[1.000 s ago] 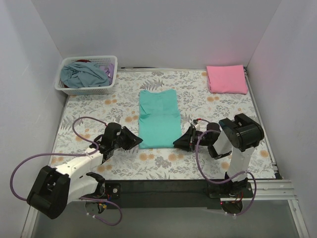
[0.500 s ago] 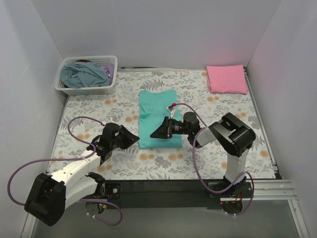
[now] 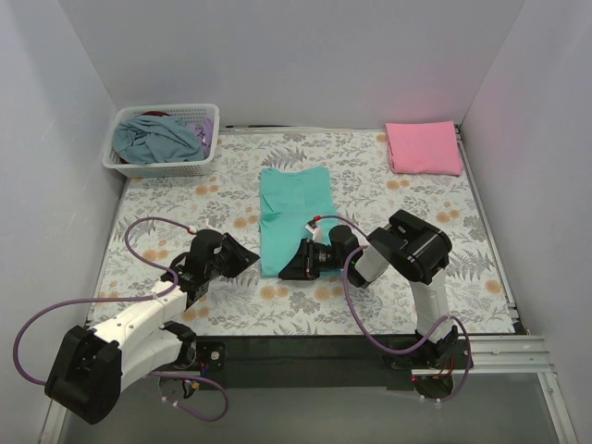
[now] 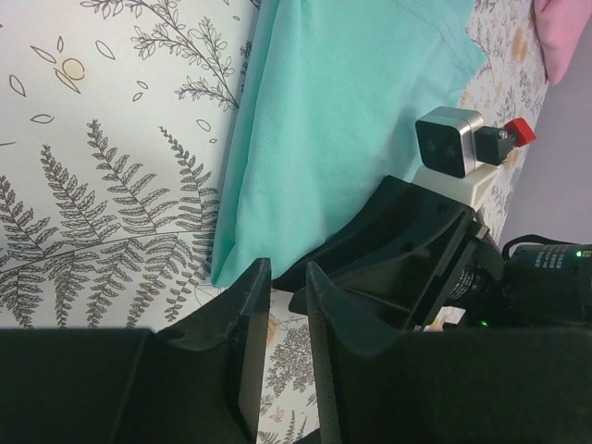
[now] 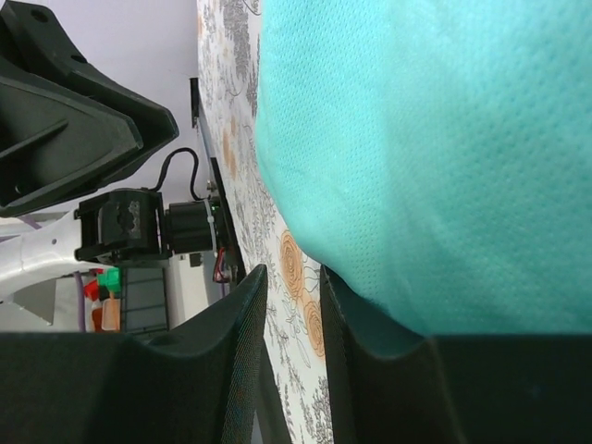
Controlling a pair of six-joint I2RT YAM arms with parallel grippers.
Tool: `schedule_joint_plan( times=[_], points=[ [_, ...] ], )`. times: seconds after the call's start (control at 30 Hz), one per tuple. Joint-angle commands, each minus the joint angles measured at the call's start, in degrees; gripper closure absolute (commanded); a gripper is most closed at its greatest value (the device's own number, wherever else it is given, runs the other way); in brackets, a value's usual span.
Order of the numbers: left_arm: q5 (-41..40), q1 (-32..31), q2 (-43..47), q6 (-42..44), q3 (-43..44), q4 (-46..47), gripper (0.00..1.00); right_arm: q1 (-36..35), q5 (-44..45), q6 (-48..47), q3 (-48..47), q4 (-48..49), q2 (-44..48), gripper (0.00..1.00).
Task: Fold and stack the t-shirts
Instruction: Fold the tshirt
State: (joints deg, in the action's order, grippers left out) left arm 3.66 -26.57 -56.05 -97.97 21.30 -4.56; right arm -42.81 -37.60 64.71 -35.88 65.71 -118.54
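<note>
— Overhead, where's your teal t-shirt [image 3: 294, 208]?
— Flat mid-table. Your right gripper [image 3: 289, 270] is at its near edge, your left gripper [image 3: 252, 259] just beside its near left corner. The pink t-shirt [image 3: 424, 147] lies folded at the far right.
— Left wrist?
— Fingers [image 4: 252, 314] nearly pressed together, empty, with the shirt corner just ahead.
— Right wrist?
— Fingers [image 5: 242, 314] almost closed. Cloth laps one finger, none between.

Basket [image 3: 120, 165] back-left, folded t-shirt [image 3: 424, 148] back-right
</note>
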Motion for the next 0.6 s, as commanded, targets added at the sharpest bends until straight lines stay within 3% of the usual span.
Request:
schedule_joint_plan(
  times=[0.0, 0.23, 0.57],
  points=[
    [-1.02, 0.29, 0.5, 0.94, 0.93, -0.63, 0.78, 0.18, 3.68, -4.5, 1.42, -6.91, 2.43, 0.64],
    [-0.85, 0.29, 1.29, 1.12, 1.2, -1.51, 0.76, 2.11, 0.52, -8.18, 3.53, -8.58, 13.85, 0.64],
    [-0.94, 0.29, 1.82, 1.38, 1.64, -2.47, 0.69, 8.26, -2.56, -10.22, 9.42, -6.66, 8.95, 0.64]
  ],
)
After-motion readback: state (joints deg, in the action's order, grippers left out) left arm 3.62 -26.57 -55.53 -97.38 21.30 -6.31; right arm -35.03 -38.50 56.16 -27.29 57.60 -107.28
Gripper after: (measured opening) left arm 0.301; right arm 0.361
